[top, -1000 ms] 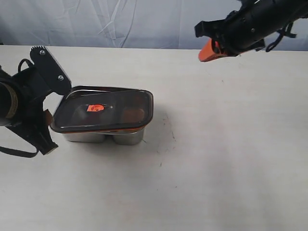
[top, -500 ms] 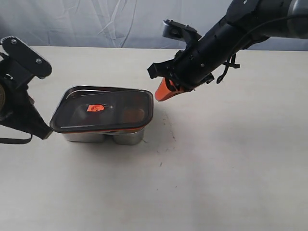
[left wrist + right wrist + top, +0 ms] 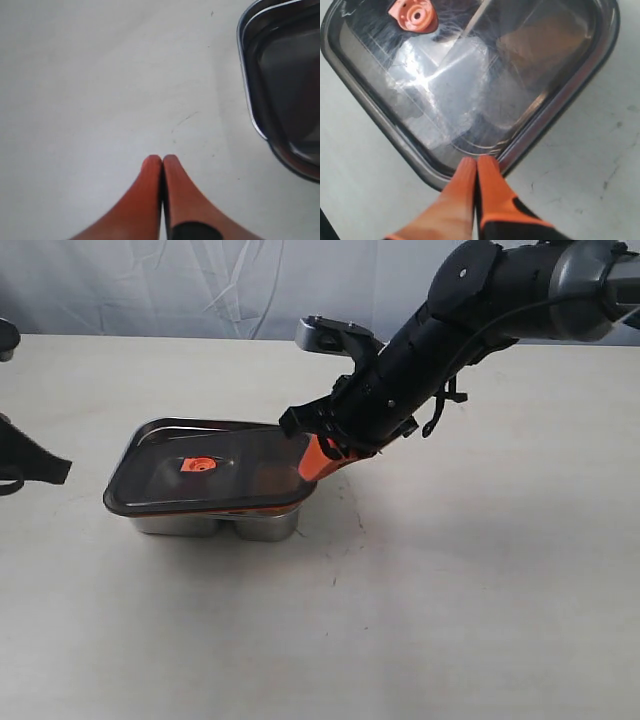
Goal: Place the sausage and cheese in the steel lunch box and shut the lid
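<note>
On the table [image 3: 450, 590], the lid [image 3: 215, 468] sits on the steel lunch box [image 3: 210, 524], maybe slightly tilted. Tips of the right gripper [image 3: 318, 460] are squeezed together, holding nothing, above the lid's corner. Same for the left gripper [image 3: 162, 161], pinched together high above the table, off to the left of the box.

right gripper [image 3: 308, 470] crowds the lid [image 3: 240, 455] at its right end (tips together); table [image 3: 420, 620] in front lies open.

Lab-style robot test bench: plain off-white table [image 3: 480, 620], wrinkled pale cloth backdrop [image 3: 200, 285], black robot arm [image 3: 440, 335]
</note>
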Available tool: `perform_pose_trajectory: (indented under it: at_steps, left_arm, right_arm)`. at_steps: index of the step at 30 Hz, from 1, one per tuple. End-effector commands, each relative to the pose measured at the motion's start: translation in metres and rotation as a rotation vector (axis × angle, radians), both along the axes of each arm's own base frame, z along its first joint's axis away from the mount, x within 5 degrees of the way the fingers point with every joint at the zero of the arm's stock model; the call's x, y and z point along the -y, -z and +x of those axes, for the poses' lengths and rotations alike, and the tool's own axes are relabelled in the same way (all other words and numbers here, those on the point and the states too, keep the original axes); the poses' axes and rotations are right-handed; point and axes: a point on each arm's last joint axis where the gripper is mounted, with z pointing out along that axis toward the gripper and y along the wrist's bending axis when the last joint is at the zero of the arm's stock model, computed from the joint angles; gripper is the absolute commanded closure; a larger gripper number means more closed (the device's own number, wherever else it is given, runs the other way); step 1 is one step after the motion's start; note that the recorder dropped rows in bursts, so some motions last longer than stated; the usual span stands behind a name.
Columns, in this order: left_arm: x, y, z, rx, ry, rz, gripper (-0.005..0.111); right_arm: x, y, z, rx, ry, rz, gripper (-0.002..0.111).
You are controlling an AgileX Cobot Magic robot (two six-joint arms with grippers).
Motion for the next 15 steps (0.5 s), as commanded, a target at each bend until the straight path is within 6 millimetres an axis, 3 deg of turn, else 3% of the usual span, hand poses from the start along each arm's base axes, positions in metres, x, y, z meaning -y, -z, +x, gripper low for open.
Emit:
perform_pose_trajectory:
  at_steps: [1,4,6,8,9,11,13,15]
  left_arm:
    - [0.005,0.001,-0.008,-0.075,-0.063,-0.155,0.106]
    - [0.010,0.004,-0.013,-0.148,-0.105,-0.261,0.106]
    - [0.008,0.004,-0.012,-0.145,-0.129,-0.323,0.106]
    - [0.005,0.002,-0.008,-0.124,-0.143,-0.380,0.106]
    - [0.000,0.002,-0.006,-0.121,-0.152,-0.413,0.106]
    - [-0.006,0.002,-0.005,-0.133,-0.159,-0.441,0.107]
    - [-0.012,0.004,-0.004,-0.149,-0.165,-0.466,0.107]
    - [-0.022,0.004,-0.003,-0.144,-0.170,-0.477,0.107]
  right_arm:
    - [0.004,-0.003,0.004,0.018,0.005,-0.001,0.108]
    - [0.020,-0.009,0.016,-0.012,0.099,0.024,0.106]
    - [0.031,-0.013,0.025,-0.062,0.161,0.074,0.098]
    - [0.045,-0.014,0.032,-0.120,0.208,0.112,0.084]
    - [0.052,-0.012,0.035,-0.155,0.219,0.117,0.067]
    - [0.055,-0.009,0.035,-0.184,0.210,0.112,0.055]
    - [0.054,-0.005,0.036,-0.209,0.213,0.119,0.054]
    - [0.045,0.001,0.035,-0.309,0.220,0.199,0.061]
